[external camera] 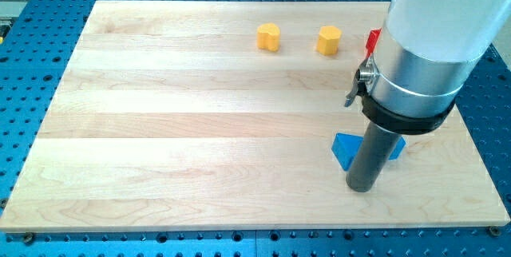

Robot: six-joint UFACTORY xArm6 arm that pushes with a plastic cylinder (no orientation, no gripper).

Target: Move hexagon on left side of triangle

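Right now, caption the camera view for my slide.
My tip is close to the blue triangle; the yellow hexagon sits far up the board.

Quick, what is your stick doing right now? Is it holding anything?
My tip: holding nothing, it has no claw. It stands on the board close to the blue triangle, at that block's lower right.
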